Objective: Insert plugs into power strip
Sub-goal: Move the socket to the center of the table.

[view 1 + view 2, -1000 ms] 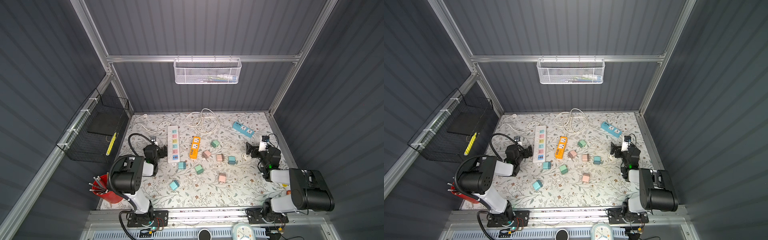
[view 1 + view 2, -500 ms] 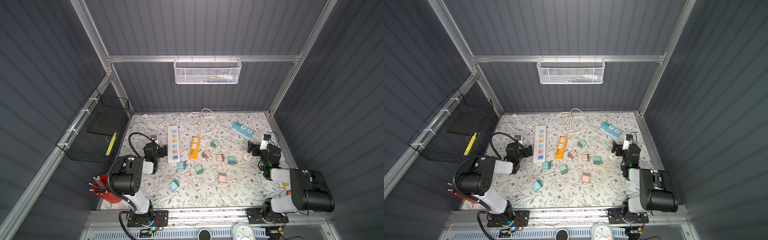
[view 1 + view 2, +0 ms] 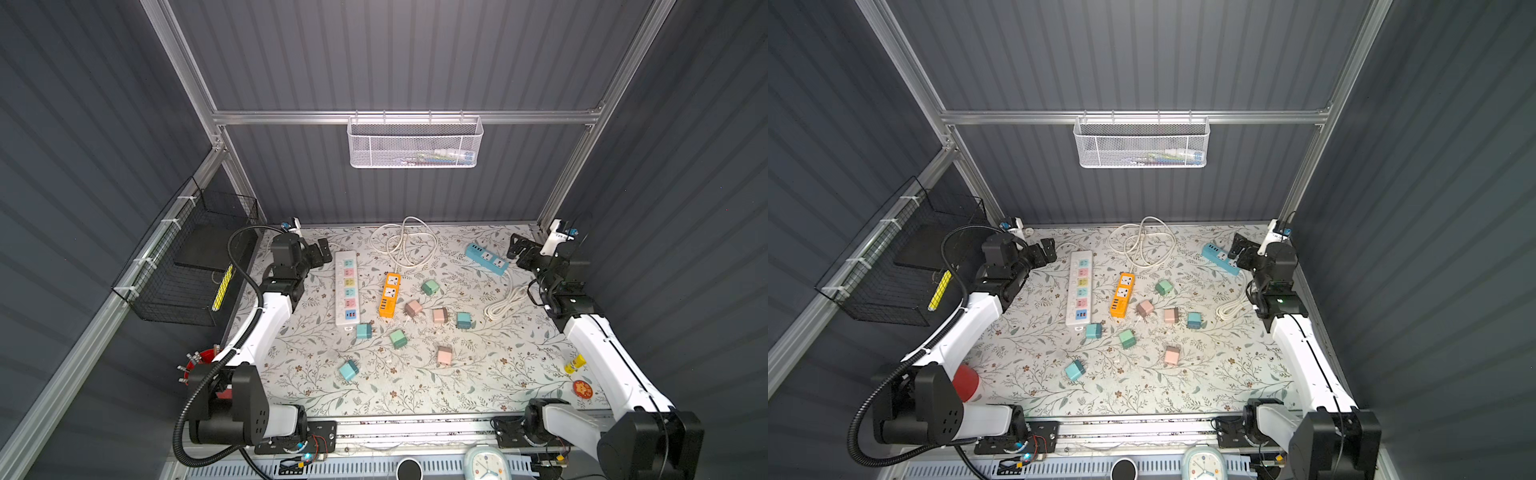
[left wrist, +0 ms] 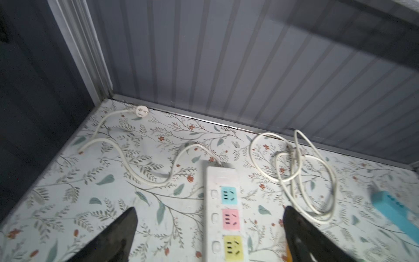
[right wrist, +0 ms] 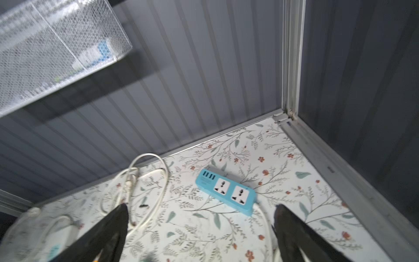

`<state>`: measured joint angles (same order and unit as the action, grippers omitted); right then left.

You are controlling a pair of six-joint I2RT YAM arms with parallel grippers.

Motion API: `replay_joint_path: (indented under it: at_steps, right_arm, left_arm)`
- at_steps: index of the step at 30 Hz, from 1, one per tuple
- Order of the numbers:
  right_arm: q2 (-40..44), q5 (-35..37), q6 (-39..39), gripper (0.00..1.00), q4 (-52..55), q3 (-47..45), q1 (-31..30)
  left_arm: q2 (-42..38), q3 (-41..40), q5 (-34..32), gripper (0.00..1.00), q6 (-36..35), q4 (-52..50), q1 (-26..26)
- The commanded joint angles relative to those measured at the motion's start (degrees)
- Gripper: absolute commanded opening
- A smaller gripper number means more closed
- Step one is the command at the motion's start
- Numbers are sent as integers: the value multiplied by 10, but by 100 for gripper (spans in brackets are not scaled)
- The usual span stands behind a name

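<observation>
Both top views: eight plugs (image 3: 398,338) loose on mat (image 3: 478,374) near white strip (image 3: 347,286); left gripper (image 3: 321,252) wide, empty, beside its far end; right gripper (image 3: 517,250) wide, empty, by blue strip (image 3: 486,258). Left wrist: white strip between spread jaws. Right wrist: blue strip ahead.

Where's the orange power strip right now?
In both top views the orange power strip lies mid-table, just right of the long white power strip, with a pink plug beside its near end.
</observation>
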<state>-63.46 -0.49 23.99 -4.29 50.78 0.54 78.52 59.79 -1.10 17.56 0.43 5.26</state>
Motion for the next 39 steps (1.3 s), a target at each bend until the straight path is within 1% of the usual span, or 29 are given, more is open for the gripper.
replay_joint_path:
  at_steps: [1,2,3,5,8,11,13,14,15,17,18,19,20,23,25,27,28,30,32,34,39]
  right_arm:
    - [-21,-94,98,99,103,-7,3]
    - [-33,-89,94,99,130,10,-4]
    - [-42,-77,77,99,158,30,-15]
    - [-50,-43,53,99,194,52,-38]
    - [-45,-29,38,99,215,62,-64]
    - [-53,2,17,96,244,75,-98]
    - [-59,1,9,93,251,79,-113]
    - [-59,-2,8,92,251,78,-117]
    - [-63,-7,7,90,251,78,-122]
    - [-67,-17,4,86,253,80,-133]
    - [-71,-18,3,85,255,82,-142]
    - [-74,-18,0,82,258,84,-149]
    - [-80,-16,-4,80,262,87,-161]
    - [-100,-6,-4,72,286,98,-195]
    - [-111,-4,5,74,289,100,-219]
    - [-130,11,13,82,293,107,-253]
    - [-139,19,18,85,295,113,-269]
    - [-171,32,18,89,301,134,-305]
    - [-208,51,22,93,309,163,-334]
    - [-248,61,31,99,315,195,-355]
    - [-357,111,70,99,316,284,-400]
  left_arm:
    - [4,-35,150,100,87,-28,-6]
    - [2,-54,180,100,97,13,-6]
    - [0,-69,195,100,106,41,-6]
    - [0,-69,195,100,120,42,-6]
    - [-7,-59,181,100,114,16,-6]
    - [-44,-69,157,100,132,18,-6]
    - [-73,-88,151,97,130,43,-6]
    - [-86,-99,142,95,144,53,-6]
    - [-94,-108,131,91,161,55,-6]
    - [-105,-116,131,87,173,53,-7]
    - [-106,-116,128,88,177,44,-7]
    - [-108,-116,124,98,174,37,-7]
    - [-104,-115,127,100,165,30,-6]
    - [-75,-82,136,100,141,-38,-7]
    - [-62,-79,124,100,145,-75,-6]
    - [-54,-82,114,100,137,-113,-6]
    - [-51,-86,112,96,137,-126,-5]
    - [-37,-86,78,90,139,-178,1]
    - [-21,-85,37,88,137,-219,15]
    - [-9,-85,17,88,130,-241,29]
    - [-8,-102,-24,92,134,-253,71]
